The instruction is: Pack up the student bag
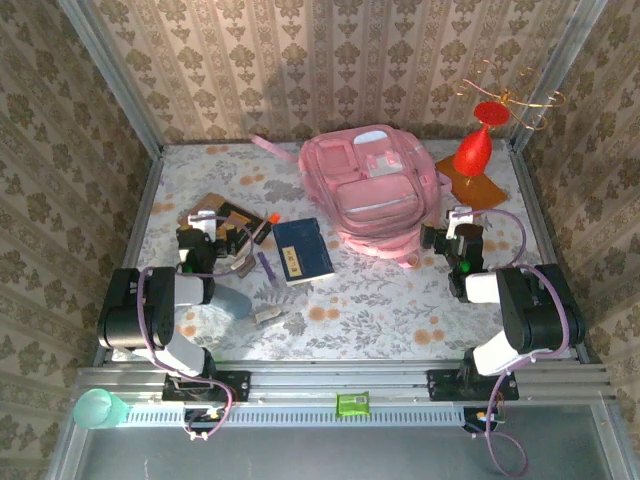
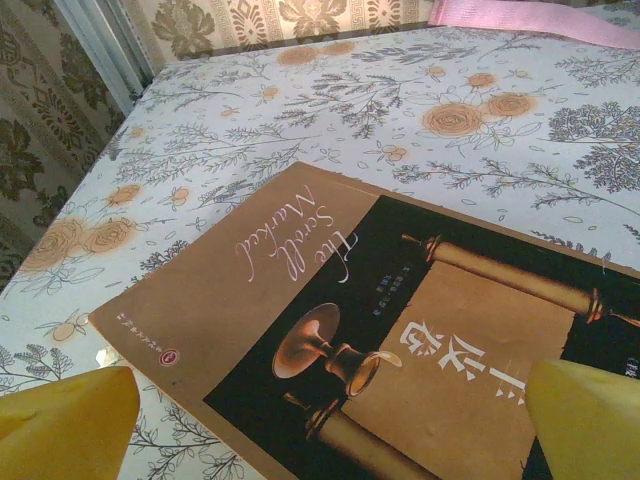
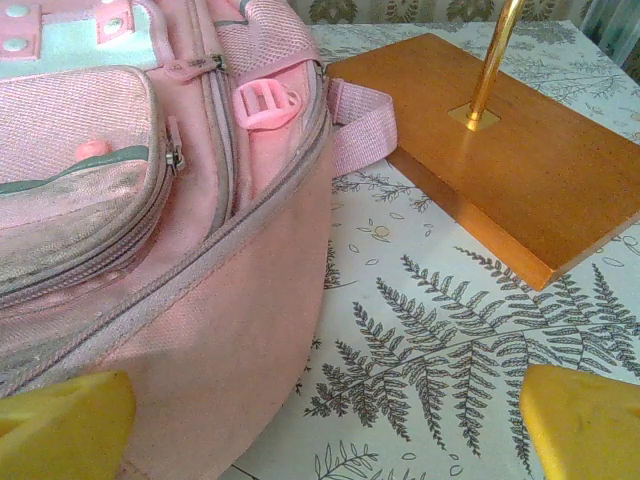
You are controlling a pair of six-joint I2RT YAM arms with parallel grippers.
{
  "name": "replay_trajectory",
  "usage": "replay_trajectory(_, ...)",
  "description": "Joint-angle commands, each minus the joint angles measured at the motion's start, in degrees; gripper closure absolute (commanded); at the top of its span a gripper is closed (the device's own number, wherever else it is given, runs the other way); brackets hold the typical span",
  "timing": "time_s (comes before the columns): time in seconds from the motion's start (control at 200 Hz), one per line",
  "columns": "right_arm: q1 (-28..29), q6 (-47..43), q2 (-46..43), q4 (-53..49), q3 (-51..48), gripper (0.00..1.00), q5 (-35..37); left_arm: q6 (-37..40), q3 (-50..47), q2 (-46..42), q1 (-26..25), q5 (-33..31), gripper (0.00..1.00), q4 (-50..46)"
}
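closest to us, on the metal rail [image 1: 330,385] by the arm bases, sit a small green packet [image 1: 352,404] and a teal cup [image 1: 97,408]. beyond them, on the flowered tablecloth [image 1: 380,300], a blue book [image 1: 302,250], a brown book [image 1: 213,213] and a few small bits lie loose. farther back, right of centre, the student bag [image 1: 375,190] lies with its front pockets facing up, and the zips we can see look closed. behind it to the right stands a red ornament [image 1: 474,150] on a wooden base [image 3: 520,170].

we judge the packing barely begun: nothing we see is inside the bag, it looks to need opening first, and the books are left to go in.

the left gripper [image 2: 328,425] has its jaws spread wide and empty, hanging over the brown book's cover; we cannot tell whether they touch it. the right gripper [image 3: 325,425] is spread just as wide and empty, one finger just beside the bag's side, the other over bare cloth.
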Motion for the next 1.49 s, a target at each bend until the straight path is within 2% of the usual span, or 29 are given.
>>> replay_trajectory(0.0,0.37,0.33,-0.63,1.53,0.91,0.0,-0.65,-1.06,0.89,-0.13,0.35,0.77,0.0,0.11)
replay_trajectory(0.935,0.28,0.46,-0.7,1.74,0.9,0.0,-0.73,-0.97,0.85,-0.27,0.31,0.73,0.0,0.13)
replay_trajectory(0.985,0.52,0.77,-2.47,-0.23,1.39,0.0,0.67,-1.16,0.88,-0.46,0.08,-1.32,0.0,0.2)
replay_trajectory(1.035,0.98,1.5,-6.53,-3.89,1.39,0.0,3.93,-2.25,0.7,-2.37,-0.61,-6.92,0.0,-0.78)
replay_trajectory(1.095,0.85,4.5,-13.03,-6.5,0.05,0.0,10.84,-3.42,0.37,-8.07,-0.65,-10.06,0.0,-5.23)
replay_trajectory(1.14,0.79,9.16,-18.47,-9.63,-1.01,0.0,18.71,-4.5,0.83,-13.15,-0.85,-13.16,0.0,-10.63)
replay_trajectory(1.19,-0.46,17.22,-25.57,-19.06,-0.07,0.0,24.87,-9.45,2.59,-17.9,-0.81,-18.03,0.0,-18.92)
replay_trajectory(1.23,-1.66,23.67,-29.86,-32.01,1.91,0.0,27.33,-14.7,4.82,-20.94,-0.29,-20.55,0.0,-26.92)
replay_trajectory(1.28,-2.65,29.56,-33.9,-39.43,3.3,0.0,25.68,-21.41,7.7,-23.33,0.51,-17.76,0.0,-35.26)
replay_trajectory(1.365,-1.55,31.93,-36.04,-40.26,3.31,0.04,12.61,-30.05,11.03,-23.67,0.32,-5.61,0.01,-41.55)
replay_trajectory(1.43,1.45,33.97,-32.46,-41.62,5.28,0.05,5.92,-36.58,13.35,-21.37,-1.87,3.35,0.03,-42.75)
replay_trajectory(1.49,4.22,33.81,-26.25,-48.56,11.65,0.05,2.95,-40.18,15.83,-18.12,-6.23,7.25,0.04,-43.27)
